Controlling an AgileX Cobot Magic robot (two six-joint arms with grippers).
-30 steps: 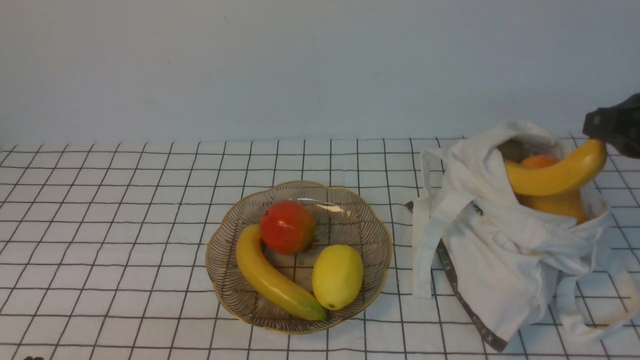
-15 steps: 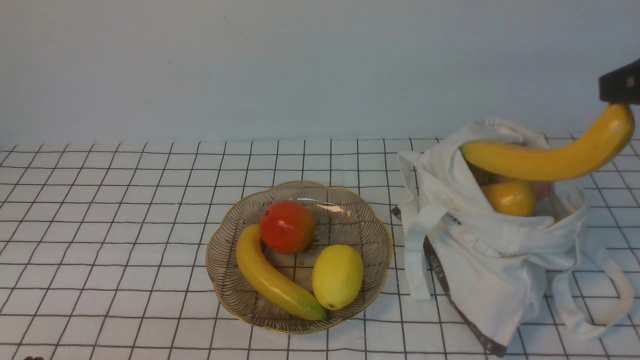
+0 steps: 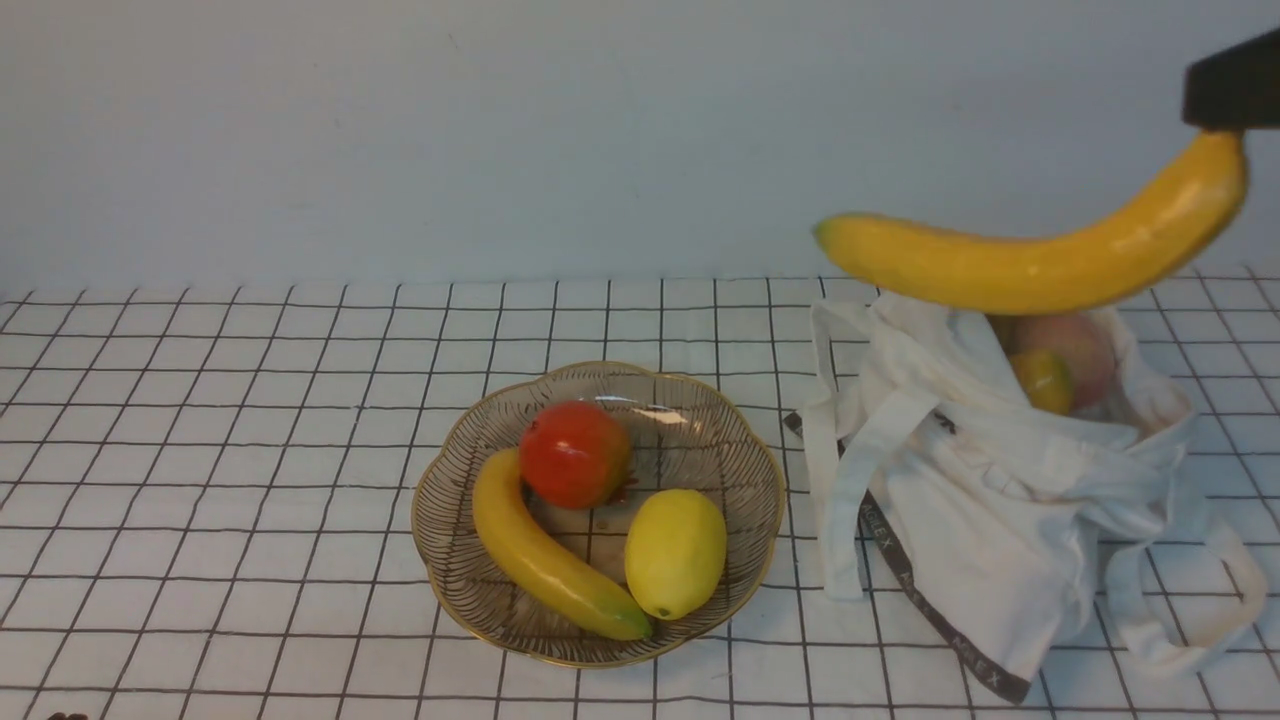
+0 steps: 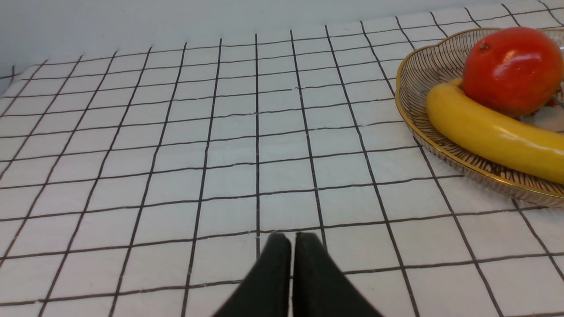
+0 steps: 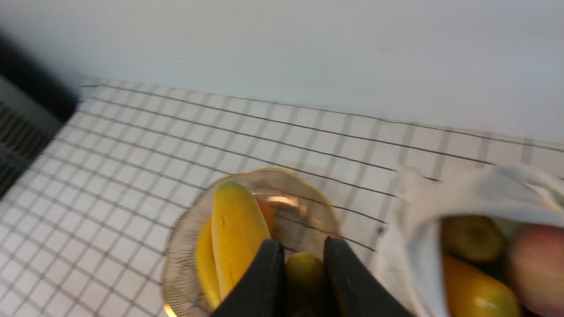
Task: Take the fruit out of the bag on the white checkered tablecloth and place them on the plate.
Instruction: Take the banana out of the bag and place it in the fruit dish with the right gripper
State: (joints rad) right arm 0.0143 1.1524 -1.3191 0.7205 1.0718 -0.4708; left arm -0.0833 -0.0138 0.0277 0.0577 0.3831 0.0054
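Note:
My right gripper [image 3: 1226, 118] is shut on one end of a long yellow banana [image 3: 1030, 268] and holds it in the air above the white cloth bag [image 3: 990, 510]. The banana's free tip points toward the plate [image 3: 690, 388]. In the bag's open mouth lie a pinkish peach [image 3: 1078, 348] and a small yellow-green piece [image 3: 1042, 382]. The right wrist view shows the held banana [image 5: 238, 233] running out from my gripper [image 5: 303, 264], and the bag [image 5: 432, 198] holding a greenish piece [image 5: 471, 237], a yellow-orange piece [image 5: 476, 290] and the peach [image 5: 537, 264]. My left gripper [image 4: 293, 237] is shut and empty, low over the checkered tablecloth [image 4: 220, 132].
The plate holds another banana [image 3: 545, 560], a red-orange round fruit [image 3: 573, 455] and a lemon [image 3: 675, 552]. It shows at the side of the left wrist view [image 4: 418, 79]. The bag's straps [image 3: 1180, 610] trail on the tablecloth [image 3: 250, 450]. A pale wall stands behind.
My right gripper has risen, drawing the banana up out of the bag until it hangs clear above it. The bag has sagged and its mouth shows other fruit.

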